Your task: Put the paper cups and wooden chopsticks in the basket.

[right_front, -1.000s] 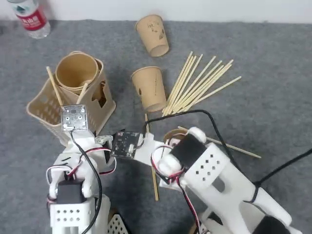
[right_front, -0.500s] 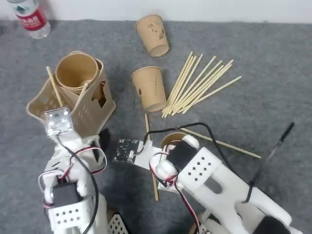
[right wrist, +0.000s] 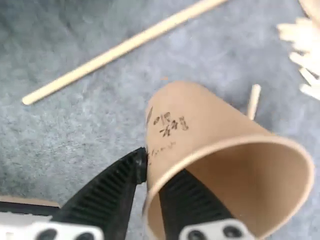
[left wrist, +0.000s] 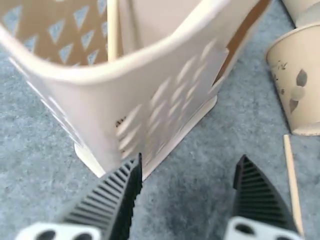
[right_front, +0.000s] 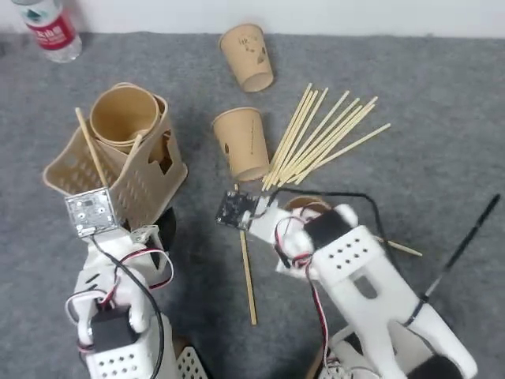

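Note:
The beige basket (right_front: 146,178) stands at the left with nested paper cups (right_front: 125,114) and a chopstick (right_front: 89,142) in it. My left gripper (left wrist: 187,185) hovers open just before the basket (left wrist: 150,100), nothing between its fingers. My right gripper (right wrist: 150,192) is shut on the rim of a paper cup (right wrist: 220,155), one finger inside it and one outside. That cup (right_front: 306,205) is at the table's middle. Two more cups (right_front: 241,144) (right_front: 247,57) lie on their sides. A pile of wooden chopsticks (right_front: 319,142) lies to the right of them.
A single chopstick (right_front: 246,264) lies on the grey mat between the arms, another (right_front: 398,247) right of the right arm. A plastic bottle (right_front: 49,28) is at the far left corner. A black cable (right_front: 461,245) runs along the right side.
The right arm has come down a little and shut its gripper on the cup. The left arm has drawn back and leftward from the basket.

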You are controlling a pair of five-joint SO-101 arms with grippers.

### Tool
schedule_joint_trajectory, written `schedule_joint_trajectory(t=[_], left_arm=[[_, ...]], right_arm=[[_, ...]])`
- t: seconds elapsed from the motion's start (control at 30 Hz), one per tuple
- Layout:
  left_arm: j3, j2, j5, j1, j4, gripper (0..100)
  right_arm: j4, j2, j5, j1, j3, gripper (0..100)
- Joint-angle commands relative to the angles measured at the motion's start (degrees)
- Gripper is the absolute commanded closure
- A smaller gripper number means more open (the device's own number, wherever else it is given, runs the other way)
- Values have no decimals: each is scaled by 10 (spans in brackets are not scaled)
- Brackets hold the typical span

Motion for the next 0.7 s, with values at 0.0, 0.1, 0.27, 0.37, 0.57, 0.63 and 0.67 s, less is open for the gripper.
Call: schedule_joint_trajectory(t=[0.0,0.1,0.27,0.37,0.57,0.63,0.67], left_arm=[[0,-9,4,-2,1,724],[8,-9,4,-2,-11,724],[15,-9,5,-2,-18,724],[18,-9,5,-2,-18,724],[21,-9,5,11,-18,724],[21,-9,5,25,-18,725],[21,-9,5,29,-18,725]], right_arm=[[87,-46,8,5,-169,992],[146,-60,9,-15,-342,992],[106,-7,10,-27,-520,992],[36,48,9,-30,-562,992],[-152,125,11,-102,-573,992],[-189,154,11,-134,-573,992],[-204,173,12,-147,-573,992]])
